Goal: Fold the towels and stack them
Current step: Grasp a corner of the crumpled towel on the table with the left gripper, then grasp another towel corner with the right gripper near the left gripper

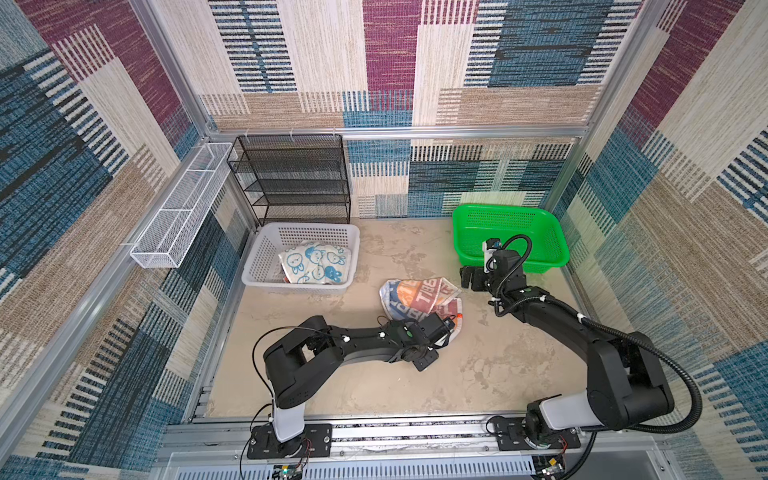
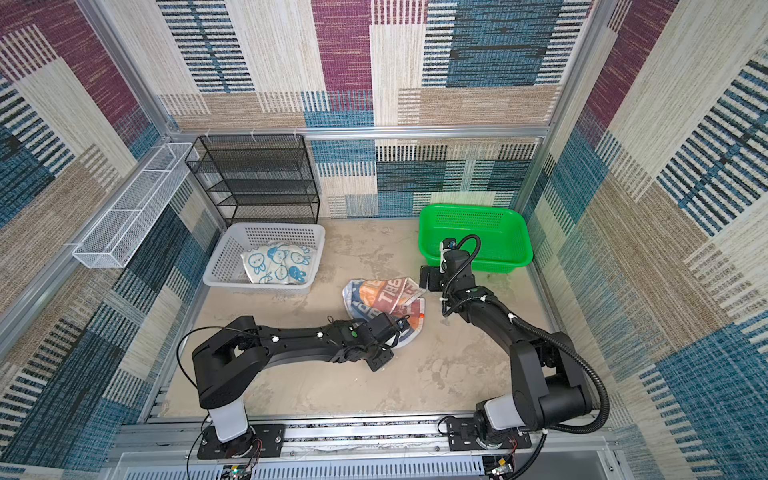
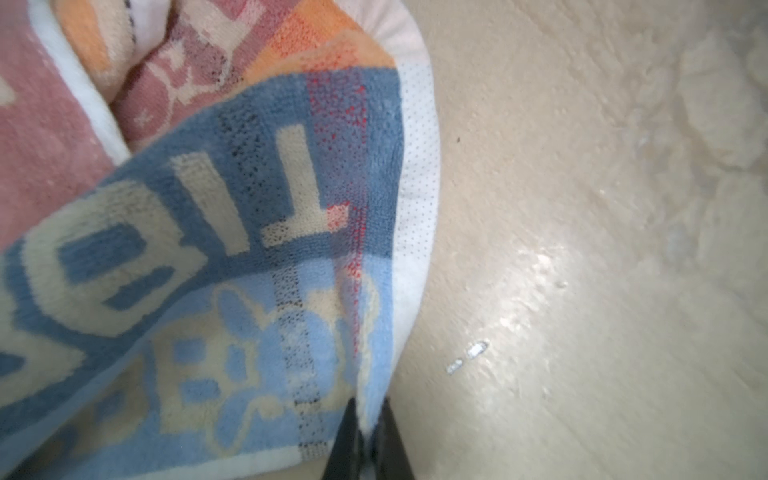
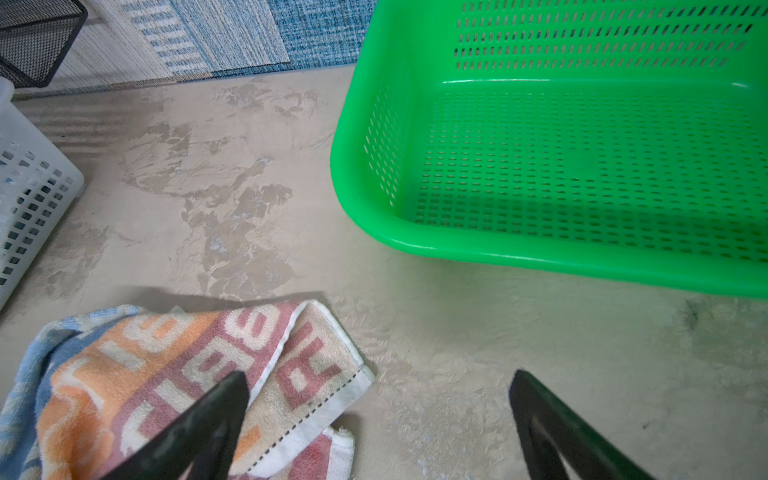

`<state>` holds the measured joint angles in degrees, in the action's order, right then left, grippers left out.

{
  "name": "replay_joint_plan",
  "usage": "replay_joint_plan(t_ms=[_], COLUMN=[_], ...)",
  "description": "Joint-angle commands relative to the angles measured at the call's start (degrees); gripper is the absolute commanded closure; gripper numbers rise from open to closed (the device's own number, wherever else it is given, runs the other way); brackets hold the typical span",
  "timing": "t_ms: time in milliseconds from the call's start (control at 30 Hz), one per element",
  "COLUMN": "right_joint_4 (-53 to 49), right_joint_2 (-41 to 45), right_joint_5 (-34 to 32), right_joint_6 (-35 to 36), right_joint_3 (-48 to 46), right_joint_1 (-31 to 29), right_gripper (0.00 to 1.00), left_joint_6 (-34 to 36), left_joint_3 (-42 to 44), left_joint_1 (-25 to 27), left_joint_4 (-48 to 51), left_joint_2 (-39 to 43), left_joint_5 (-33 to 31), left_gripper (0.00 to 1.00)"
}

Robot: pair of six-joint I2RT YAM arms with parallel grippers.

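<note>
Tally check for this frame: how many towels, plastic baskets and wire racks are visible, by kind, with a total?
Towels: 2 visible (striped towel, rabbit towel; more may lie hidden beneath it)
Plastic baskets: 2 (white basket, green basket)
Wire racks: 2 (black shelf rack, white wire tray)
Total: 6

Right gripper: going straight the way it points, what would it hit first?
Probably the bare table, between the striped towel and the green basket. The open right gripper seems angled down at it, though depth is unclear.
</note>
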<state>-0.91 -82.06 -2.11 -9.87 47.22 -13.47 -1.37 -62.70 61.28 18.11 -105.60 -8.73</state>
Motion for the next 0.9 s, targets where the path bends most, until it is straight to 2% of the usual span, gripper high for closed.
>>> replay_joint_plan(t_ms=[0,100,300,500,567,867], right_joint_4=[3.95,7.40,17.85,22.95,23.83,23.75], right_joint_2=[0.34,1.55,6.59,9.73,9.55,2.17], right_joint_5=[2.05,5.64,13.52,23.81,27.06,31.63], right_joint_6=[2.32,4.77,9.65,10.22,10.77,13.12], right_joint_3=[-0.45,-2.14,-9.15,-12.82,-13.29,-11.16], right_joint_1=[-0.01,-0.15,-0.46,-1.30,-2.15,-6.08], right_gripper=[0.00,0.01,0.03,0.06,0.07,0.18], left_joint_6=[-0.21,-1.47,-5.17,-6.35,-6.05,-2.35], left_joint_3=[0.34,-0.90,-8.86,-15.34,-16.31,-20.42], left_joint_1=[-0.22,-1.17,-5.67,-10.80,-12.59,-17.85], left_joint_4=[4.78,6.15,14.66,19.47,19.05,18.71], left_joint_2=[1.61,3.54,6.73,9.54,10.43,10.67], left_joint_5=[-2.80,-4.70,-6.91,-6.70,-5.41,-6.17], left_gripper=[1.00,1.00,1.00,1.00,1.00,1.00])
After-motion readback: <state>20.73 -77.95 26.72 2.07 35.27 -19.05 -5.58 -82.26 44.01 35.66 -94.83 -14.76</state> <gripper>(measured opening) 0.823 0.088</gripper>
